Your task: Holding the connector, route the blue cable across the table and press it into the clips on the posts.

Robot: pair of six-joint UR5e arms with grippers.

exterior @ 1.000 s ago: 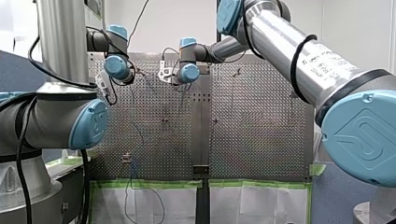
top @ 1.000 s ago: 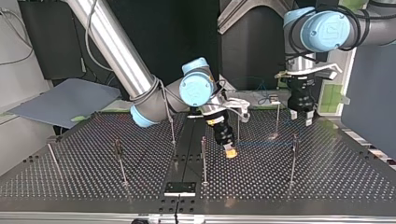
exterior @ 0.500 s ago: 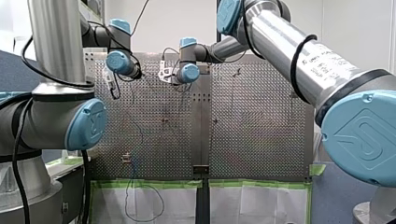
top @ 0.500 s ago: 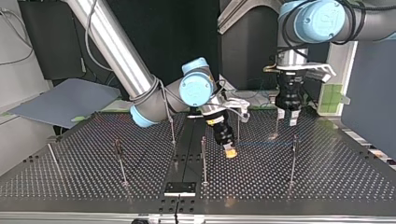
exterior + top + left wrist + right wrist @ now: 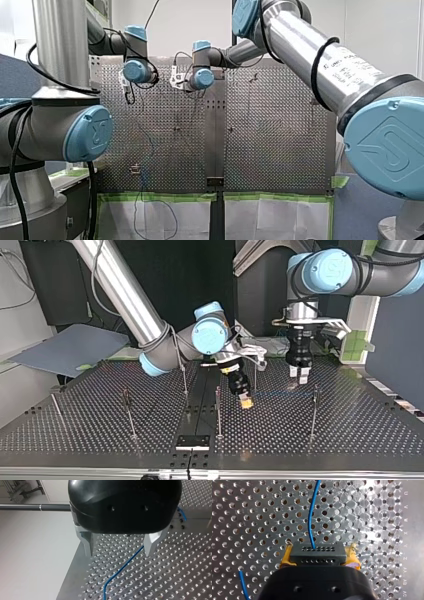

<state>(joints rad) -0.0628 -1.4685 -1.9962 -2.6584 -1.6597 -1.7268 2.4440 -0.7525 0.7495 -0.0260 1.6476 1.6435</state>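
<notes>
R gripper (image 5: 319, 555) pinches connector (image 5: 317, 551) so blue cable (image 5: 311, 512) leads ahead; L gripper (image 5: 119, 552), wide open & empty, straddles cable, prob. to guide it.

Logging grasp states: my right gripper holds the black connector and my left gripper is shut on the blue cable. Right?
No: the left wrist view shows my left gripper open, the blue cable ungripped between its fingers. My right gripper does hold the black connector.
</notes>
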